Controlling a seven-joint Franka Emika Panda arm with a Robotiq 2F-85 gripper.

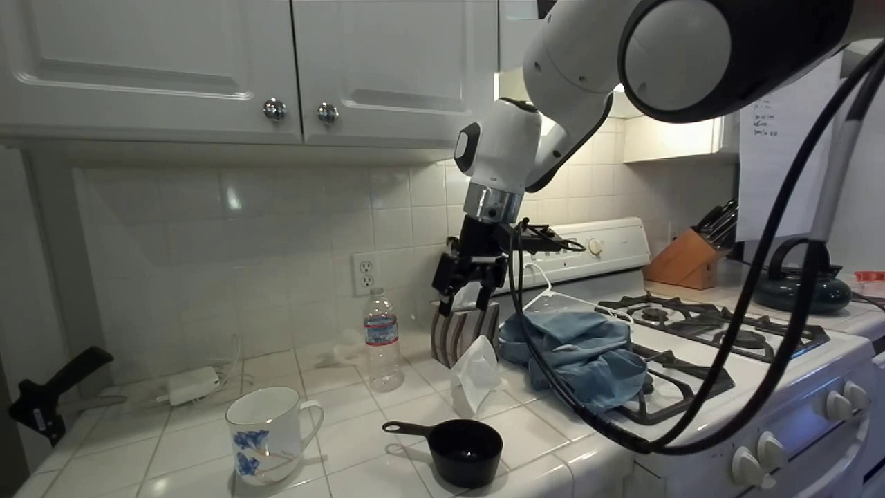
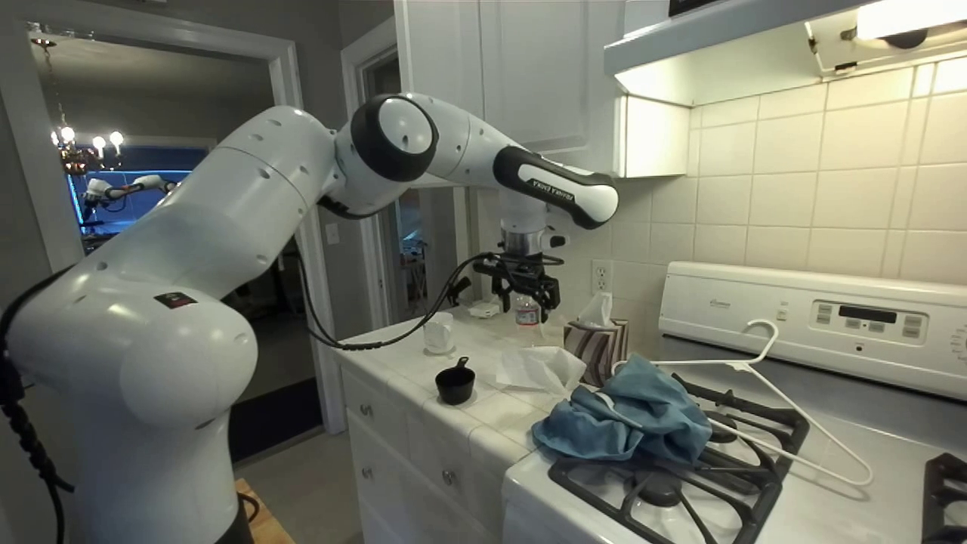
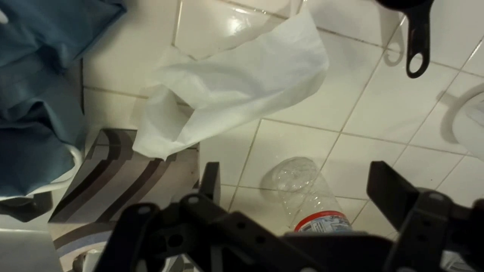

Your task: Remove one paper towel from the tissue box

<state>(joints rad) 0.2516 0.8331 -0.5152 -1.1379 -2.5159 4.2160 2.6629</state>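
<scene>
White tissue (image 3: 261, 79), creased, on counter (image 3: 302, 139) near striped box (image 3: 132, 181); second tissue (image 2: 597, 311) pokes from top. Arm (image 2: 279, 181) reads FRANKA EMIKA; bottle label (image 1: 381, 330) blue-red, print illegible. Gripper (image 3: 295, 172): jaws spread apart.

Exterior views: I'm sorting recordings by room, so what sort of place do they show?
A kitchen, probably one in a home. A stove shows it, along with a wooden knife block and the white wall cabinets above a tiled counter.
</scene>
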